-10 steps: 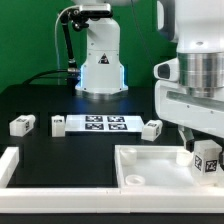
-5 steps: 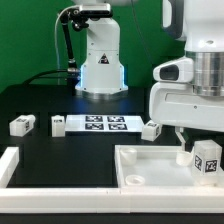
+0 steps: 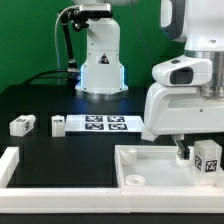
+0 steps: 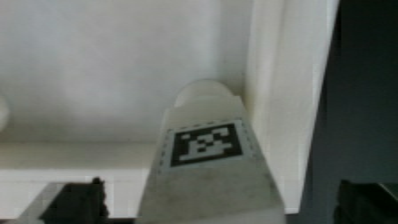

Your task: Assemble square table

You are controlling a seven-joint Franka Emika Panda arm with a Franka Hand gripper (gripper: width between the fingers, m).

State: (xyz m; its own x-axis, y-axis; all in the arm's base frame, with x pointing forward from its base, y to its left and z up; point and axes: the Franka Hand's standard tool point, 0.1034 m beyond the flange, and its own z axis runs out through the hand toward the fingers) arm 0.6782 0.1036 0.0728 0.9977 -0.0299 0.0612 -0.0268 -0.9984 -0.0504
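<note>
Apparently one leg block [image 4: 217, 150] is about to be gripped: it stands upright on the square slab [image 3: 135, 152], untouched inside the opening hand [image 4: 222, 205]; next, probably close the fingers on it

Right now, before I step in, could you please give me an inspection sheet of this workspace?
Surface: black table, marker board lying on it.
Job's things: square tabletop in front; upright leg standing on it; left loose leg on the table; second loose leg beside the marker board.
Clutter: white rail at the exterior view's left front.
Grippers: end effector open, straddling the upright leg without touching.
Cables: black cables beside the white robot base.
Surroundings: green backdrop behind.
</note>
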